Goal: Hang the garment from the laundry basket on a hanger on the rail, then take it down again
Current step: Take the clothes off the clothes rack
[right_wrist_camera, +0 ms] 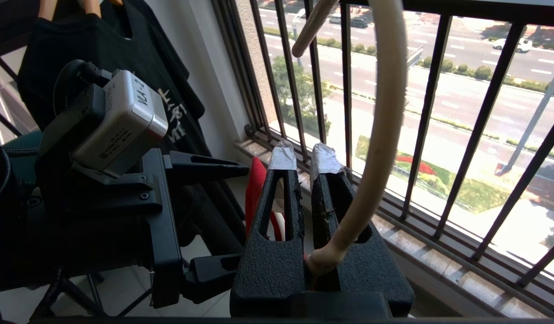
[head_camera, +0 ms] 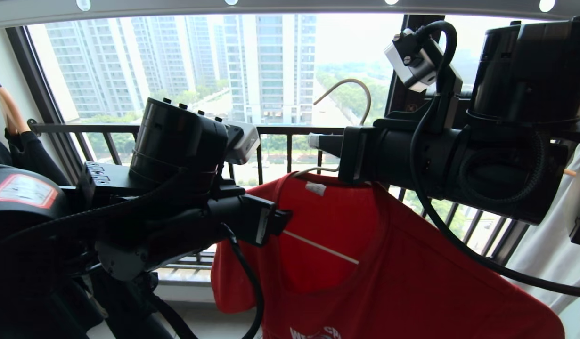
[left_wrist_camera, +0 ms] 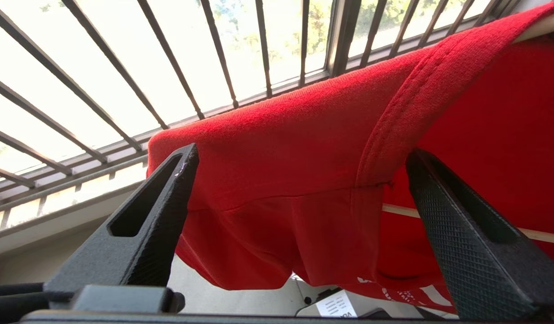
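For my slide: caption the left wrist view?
Open left pincer facing the red T-shirt's sleeve, draped over the hanger.

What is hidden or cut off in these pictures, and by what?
- Head view: the hanger's neck, hidden behind the right pincer.
- Head view: the red T-shirt's chest print, cut by the bottom edge.
- Left wrist view: the T-shirt's far shoulder, cut by the right edge.
- No view shows the laundry basket.

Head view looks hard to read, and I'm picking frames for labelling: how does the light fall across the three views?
Head view: backlit by the window, both arms near-black silhouettes, the garment evenly lit. Left wrist view: sky between the railing bars blown white; the shirt weave stays sharp. Right wrist view: sunlit street beyond, the hanger hook close to the lens and soft.
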